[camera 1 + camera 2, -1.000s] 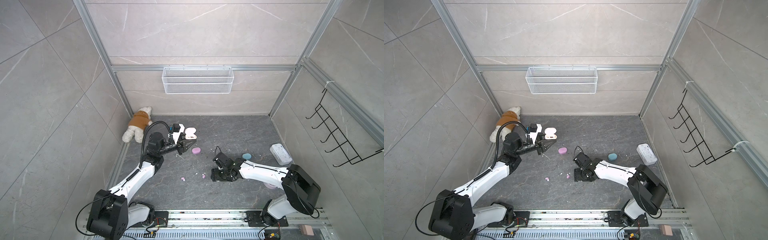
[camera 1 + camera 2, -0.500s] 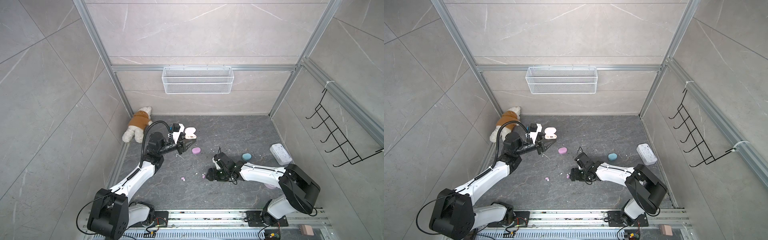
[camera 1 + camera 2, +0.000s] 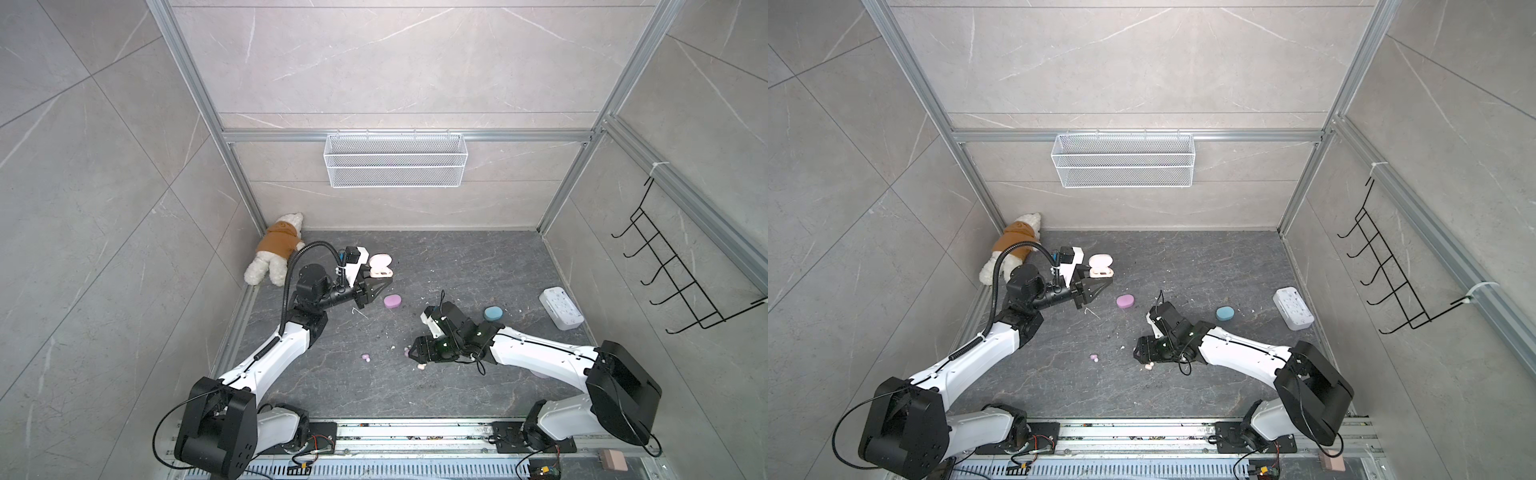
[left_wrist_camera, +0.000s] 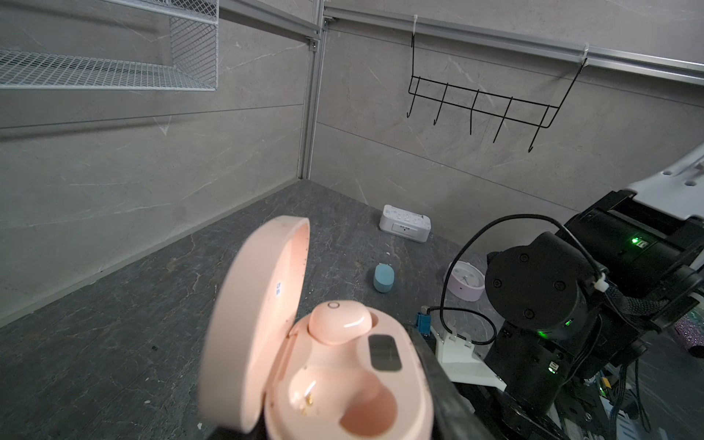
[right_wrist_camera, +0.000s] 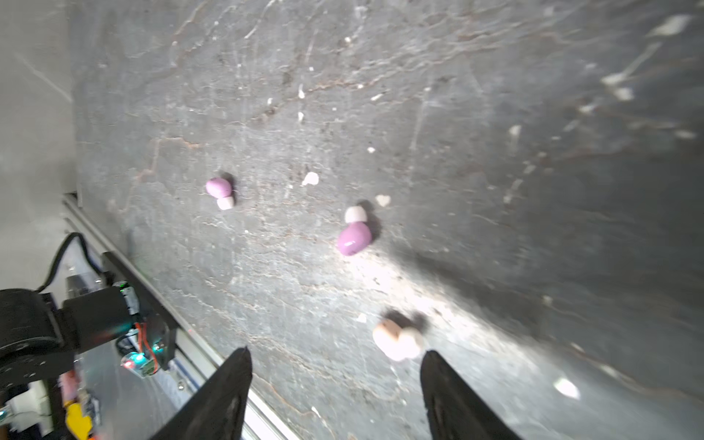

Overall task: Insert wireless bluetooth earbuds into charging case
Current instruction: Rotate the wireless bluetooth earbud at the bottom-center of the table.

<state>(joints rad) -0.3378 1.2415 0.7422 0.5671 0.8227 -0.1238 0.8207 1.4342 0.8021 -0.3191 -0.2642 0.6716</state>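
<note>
My left gripper point(image 3: 383, 283) is shut on the open peach charging case point(image 4: 343, 384), held above the floor at the left rear; one dark finger point(image 4: 442, 384) shows beside it. One peach earbud point(image 4: 339, 322) sits in a socket and the other socket point(image 4: 365, 413) is empty. My right gripper point(image 5: 336, 350) is open and low over the floor mid-table. A loose peach earbud point(image 5: 398, 339) lies below its fingertips and shows in both top views point(image 3: 422, 367) point(image 3: 1148, 366). Two lilac earbuds point(image 5: 354, 238) point(image 5: 219, 190) lie farther out.
A closed lilac case point(image 3: 392, 301) and a closed blue case point(image 3: 493, 313) lie on the dark floor. A white box point(image 3: 561, 307) sits by the right wall and a plush toy point(image 3: 276, 251) in the left rear corner. A pink clock point(image 4: 464, 282) stands near the right arm. White crumbs are scattered about.
The right arm has risen a little and shifted slightly left, keeping its open jaws over the peach earbud. The left arm and the case have stayed still.
</note>
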